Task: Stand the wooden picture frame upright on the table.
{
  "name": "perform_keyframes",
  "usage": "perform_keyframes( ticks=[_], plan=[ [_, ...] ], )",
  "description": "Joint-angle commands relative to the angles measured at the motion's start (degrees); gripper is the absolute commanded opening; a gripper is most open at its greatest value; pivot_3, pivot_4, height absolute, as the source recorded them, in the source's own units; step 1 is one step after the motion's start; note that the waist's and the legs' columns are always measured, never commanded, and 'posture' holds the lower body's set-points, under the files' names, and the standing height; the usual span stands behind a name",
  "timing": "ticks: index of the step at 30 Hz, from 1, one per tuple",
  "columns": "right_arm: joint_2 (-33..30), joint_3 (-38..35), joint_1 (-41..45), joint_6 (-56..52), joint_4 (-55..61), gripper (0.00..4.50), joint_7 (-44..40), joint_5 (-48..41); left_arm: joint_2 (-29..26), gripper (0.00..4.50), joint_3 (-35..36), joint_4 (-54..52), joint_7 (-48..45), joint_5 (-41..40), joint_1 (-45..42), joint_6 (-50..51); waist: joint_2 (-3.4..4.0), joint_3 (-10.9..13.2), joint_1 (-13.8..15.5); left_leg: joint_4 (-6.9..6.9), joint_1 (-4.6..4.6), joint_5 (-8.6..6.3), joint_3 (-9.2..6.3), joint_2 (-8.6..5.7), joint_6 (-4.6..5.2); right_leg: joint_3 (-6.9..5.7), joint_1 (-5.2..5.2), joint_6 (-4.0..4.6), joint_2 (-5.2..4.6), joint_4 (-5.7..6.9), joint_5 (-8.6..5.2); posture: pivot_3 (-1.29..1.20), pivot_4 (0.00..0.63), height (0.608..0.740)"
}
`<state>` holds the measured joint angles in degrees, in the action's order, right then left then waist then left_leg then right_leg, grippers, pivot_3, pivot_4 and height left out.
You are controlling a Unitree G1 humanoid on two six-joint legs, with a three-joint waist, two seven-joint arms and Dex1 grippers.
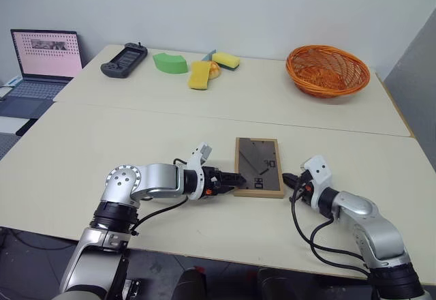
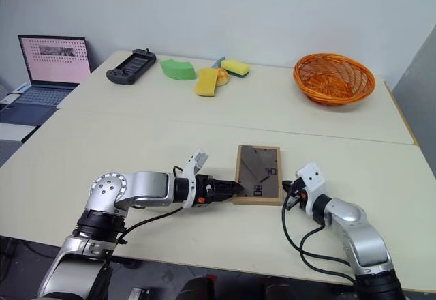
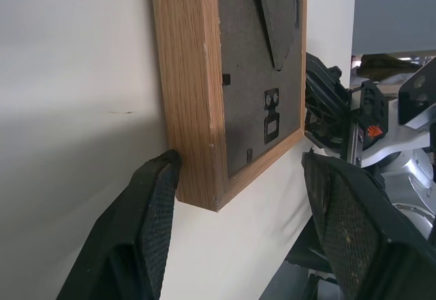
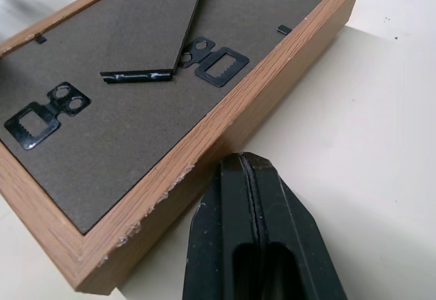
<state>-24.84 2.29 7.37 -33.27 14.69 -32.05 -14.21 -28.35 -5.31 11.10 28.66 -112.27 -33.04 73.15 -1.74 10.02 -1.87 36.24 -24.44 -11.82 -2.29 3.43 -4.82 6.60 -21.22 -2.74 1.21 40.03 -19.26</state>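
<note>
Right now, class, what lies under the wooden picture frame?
The wooden picture frame lies back-up, flat on the table; its fold-out stand faces up. The front is covered, so unseen.

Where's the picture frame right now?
The wooden picture frame lies back-up on the near table section, between the left hand and the right hand.

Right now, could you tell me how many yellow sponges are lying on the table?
2, both on the far cream table: one yellow sponge beside the green sponge, the other just behind it. None seem hidden.

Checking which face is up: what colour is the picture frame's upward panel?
Dark grey-brown back panel; right wrist view shows it best.
</note>
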Motion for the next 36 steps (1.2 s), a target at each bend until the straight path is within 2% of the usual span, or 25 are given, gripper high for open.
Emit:
perform_keyframes(
  ticks=[1, 14, 16, 20, 25, 36],
  plan=[
    [0.8, -0.3, 0.6, -0.8, 4.0, 0.0, 0.5, -1.5, 0.4, 3.04, 0.4, -0.1, 0.2, -0.7, -0.2, -0.5, 0.0, 0.0, 0.0, -0.01, 0.0, 0.0, 0.0, 0.0, 0.0, 0.0, 0.0, 0.0, 0.01, 0.0, 0.0, 0.0, 0.15, 0.74],
    [4.7, 0.2, -0.7, -6.9, 9.3, 0.0, 3.0, -4.1, 1.5, 3.04, 0.9, -0.7, 0.6, -0.7, 0.6, -0.9, 0.0, 0.0, 0.0, -0.04, 0.0, 0.0, 0.0, 0.0, 0.0, 0.0, -0.02, 0.0, 0.01, -0.01, 0.0, 0.0, 0.15, 0.74],
    [4.6, 0.4, -1.3, -6.6, 9.2, 0.0, 3.0, -3.8, 1.4, 3.04, 1.1, -1.0, 0.6, -0.7, 0.8, -0.8, 0.0, 0.0, 0.0, -0.05, 0.0, 0.0, 0.0, 0.0, 0.01, 0.0, -0.03, 0.0, 0.01, -0.01, 0.0, 0.0, 0.15, 0.74],
    [0.9, 1.9, -1.7, 0.5, 1.7, 0.0, 2.7, 2.9, 1.0, 3.04, 1.5, -0.9, 0.6, -0.7, 0.9, -0.3, 0.0, 0.0, 0.0, -0.06, 0.0, -0.01, 0.01, 0.0, 0.02, 0.01, -0.03, 0.0, 0.01, -0.03, 0.0, 0.0, 0.15, 0.74],
    [-1.3, 2.4, -0.4, 6.4, -5.6, 0.0, 2.5, 6.1, 0.6, 3.04, 1.7, -1.3, 0.6, -0.7, 1.4, 0.1, -0.03, 0.0, 0.0, -0.06, 0.02, -0.1, 0.0, -0.01, 0.17, 0.0, 0.02, -0.01, 0.01, -0.06, 0.0, 0.0, 0.15, 0.74],
    [0.6, 4.9, 0.3, 3.7, 0.4, 0.0, 2.1, 4.7, 0.9, 3.04, 2.6, -0.7, 3.2, -0.7, 2.7, -1.1, 0.0, -0.1, 0.0, -0.06, 0.09, -0.08, 0.0, 0.01, 0.15, 0.01, 0.07, -0.01, 0.02, -0.04, 0.0, 0.0, 0.15, 0.74]
  ],
)
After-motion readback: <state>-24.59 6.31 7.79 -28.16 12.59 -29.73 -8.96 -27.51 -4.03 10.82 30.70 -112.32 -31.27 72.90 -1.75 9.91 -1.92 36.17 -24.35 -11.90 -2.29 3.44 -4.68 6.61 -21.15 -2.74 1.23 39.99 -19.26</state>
